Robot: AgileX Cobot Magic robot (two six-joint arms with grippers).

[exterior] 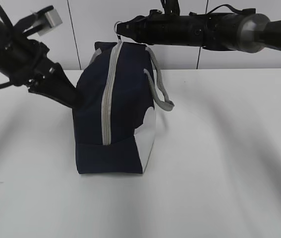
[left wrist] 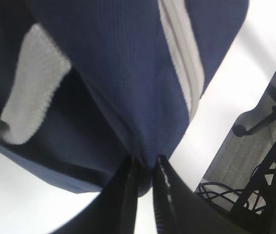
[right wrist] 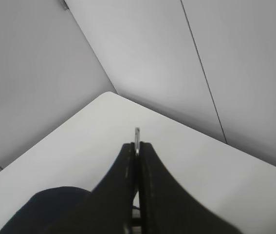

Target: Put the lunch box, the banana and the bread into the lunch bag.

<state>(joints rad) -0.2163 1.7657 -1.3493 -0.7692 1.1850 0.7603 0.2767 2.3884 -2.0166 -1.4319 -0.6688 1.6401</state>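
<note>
Lunch bag [exterior: 115, 111] upright near the middle of the white table [exterior: 219, 163], zipped shut, grey zipper [exterior: 108, 96] running from the top down the near face, white side panel [exterior: 147, 134] at about 4 o'clock of the bag, grey strap handle [exterior: 161, 89] drooping off toward 3 o'clock. Left gripper [exterior: 78, 99] reaching in from 10 o'clock, tips against the bag's left side; in the left wrist view the left gripper [left wrist: 146, 168] nipping a fold of navy fabric between nearly closed fingers [left wrist: 128, 195], zipper [left wrist: 181, 73] slanting off toward 1 o'clock. Right gripper [exterior: 123, 29] stretched in level from 3 o'clock above the bag's top, clenched on the ring pull [exterior: 117, 26] at 12 o'clock of the bag; in the right wrist view the right gripper [right wrist: 137, 152] pressed tight, thin metal edge of the ring pull [right wrist: 137, 139] standing out between the tips, dark bag top at 7 o'clock. Lunch box, banana and bread not visible in any view.
</note>
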